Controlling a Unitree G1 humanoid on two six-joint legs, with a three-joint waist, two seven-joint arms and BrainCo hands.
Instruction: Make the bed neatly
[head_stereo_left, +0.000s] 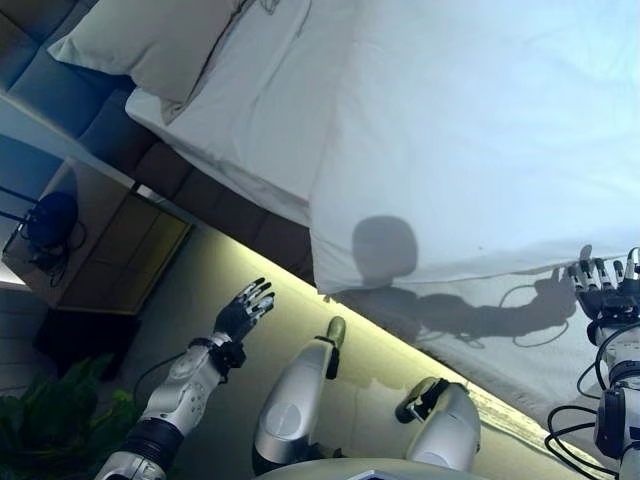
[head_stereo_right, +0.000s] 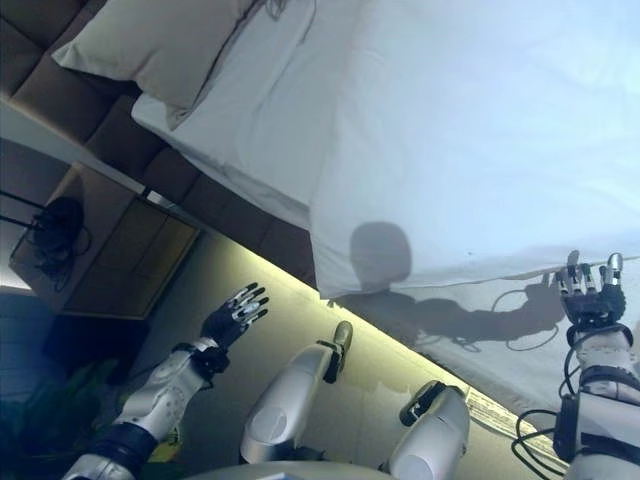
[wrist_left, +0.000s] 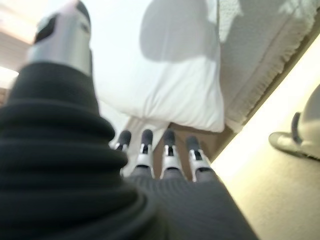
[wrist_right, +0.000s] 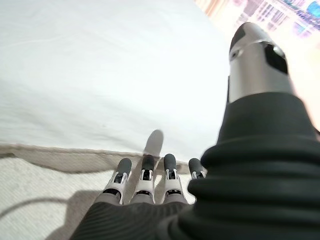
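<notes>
A white duvet (head_stereo_left: 470, 130) covers most of the bed; its corner (head_stereo_left: 330, 280) hangs at the bed's side edge. A white sheet (head_stereo_left: 260, 110) shows beyond it, with a beige pillow (head_stereo_left: 150, 40) at the head. My left hand (head_stereo_left: 245, 310) is open, fingers straight, over the floor beside the bed and touches nothing; its wrist view shows the duvet corner (wrist_left: 200, 110) ahead. My right hand (head_stereo_left: 600, 285) is open, fingers straight, at the duvet's lower edge (wrist_right: 90, 147), above the textured bed cover (wrist_right: 45, 185); it holds nothing.
A wooden nightstand (head_stereo_left: 110, 240) with a dark object (head_stereo_left: 50, 220) on it stands by the bed's head. A green plant (head_stereo_left: 50, 420) is at the lower left. A dark padded headboard (head_stereo_left: 60, 90) runs along the pillow side. Yellowish floor (head_stereo_left: 270, 280) lies beside the bed.
</notes>
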